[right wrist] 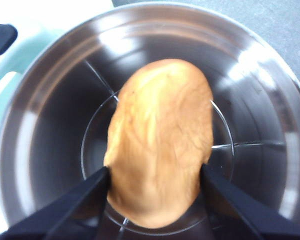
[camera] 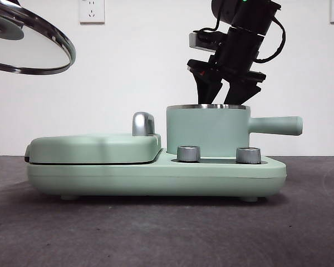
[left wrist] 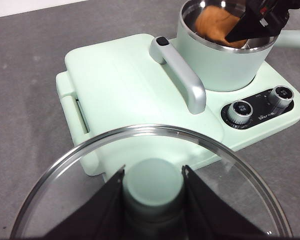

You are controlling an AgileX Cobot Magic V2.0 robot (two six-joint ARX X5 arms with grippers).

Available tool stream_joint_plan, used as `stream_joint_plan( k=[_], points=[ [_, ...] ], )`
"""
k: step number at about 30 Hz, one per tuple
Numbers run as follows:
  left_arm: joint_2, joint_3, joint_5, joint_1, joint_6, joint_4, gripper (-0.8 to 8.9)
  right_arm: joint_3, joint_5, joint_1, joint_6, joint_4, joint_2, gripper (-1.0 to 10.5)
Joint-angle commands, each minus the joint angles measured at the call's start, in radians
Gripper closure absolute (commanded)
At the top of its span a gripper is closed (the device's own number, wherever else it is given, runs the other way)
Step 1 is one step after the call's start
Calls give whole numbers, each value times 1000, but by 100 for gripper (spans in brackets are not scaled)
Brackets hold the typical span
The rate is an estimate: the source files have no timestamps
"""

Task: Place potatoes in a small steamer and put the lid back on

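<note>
Right now I am in the first step, lowering the potato (right wrist: 160,142) into the small steamer (camera: 207,133); in the right wrist view it sits deep inside the steel bowl, over the wire rack, with my right gripper (right wrist: 155,175) opening to let it go, jaws still at its two sides at a fairly wide spread, since the potato fills much of the pot; whether its underside already rests on the rack I cannot say for sure, as the potato itself hides the contact. In the front view that gripper shows at upper right of centre, jaw tips dipping just behind the steamer's rim, with the steamer's side handle (camera: 275,125) pointing toward the right edge.

Next I judge I need to part the jaws only a little more, because the pot wall is close on both sides, and then lift straight up clear of the rim; after that the lid (left wrist: 155,150) comes across.

My left gripper (left wrist: 154,175) is clamped on the lid's mint knob (left wrist: 152,182), jaws narrow and touching it on both sides; the lid hangs tilted at the upper left of the front view, well apart from the steamer, above the closed griddle plate (camera: 94,147) with its chrome handle (left wrist: 182,75).
</note>
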Motion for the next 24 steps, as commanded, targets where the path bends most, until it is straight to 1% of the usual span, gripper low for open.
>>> stream_joint_plan(
  k=[1,3,6,8,10,13,15,18,24],
  points=[
    [2,21,-7,-4,-2,27,800,34,-6,4,-11,7,-4,620],
    [2,21,-7,-4,-2,27,799,34,-11,5,-11,4,-57,620],
    [2,21,-7,-4,-1,26,799,32,-35,5,-2,-111,-178,620],
    [2,21,-7,-4,-1,26,799,-13,-36,5,-2,-119,-269,621],
    [2,21,-7,-4,-1,24,799,-116,-32,10,15,-61,-384,621],
    [2,21,-7,-4,-1,24,799,-361,-32,22,87,103,-603,621],
    [2,21,-7,-4,-1,24,799,-486,-17,30,124,163,-718,621],
    [2,21,-7,-4,-1,24,799,-617,19,43,153,185,-848,622],
    [18,21,-6,-4,-2,26,800,-827,108,80,226,158,-1089,622]
  ],
)
